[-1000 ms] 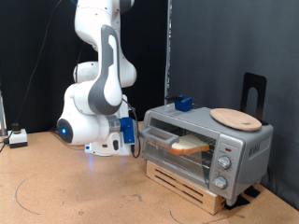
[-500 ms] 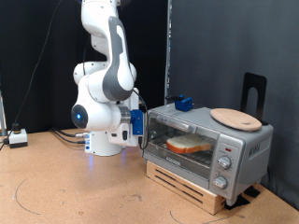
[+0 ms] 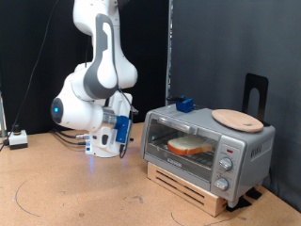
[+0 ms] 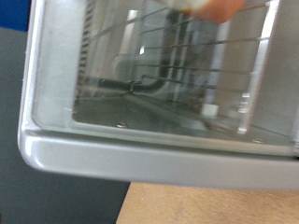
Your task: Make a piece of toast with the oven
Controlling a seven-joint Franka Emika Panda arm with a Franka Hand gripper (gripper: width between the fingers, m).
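Exterior view looks level across the table, arm at 9 o'clock, oven (image 3: 207, 149) at 4 o'clock. Wrist view faces the oven's glass door (image 4: 168, 79) at close range; both share it.

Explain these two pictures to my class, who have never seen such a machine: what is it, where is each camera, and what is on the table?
The white jointed machine is a robot arm. Its gripper, with blue parts, hangs beside the boxy silver-grey toaster oven and holds nothing. One camera stands off the arm; the other sits on its hand, looking close at the oven's glass door. The door is shut, and a pale slice of bread lies on the rack inside. A round tan wooden plate rests on top. The oven stands on a wooden slatted base.
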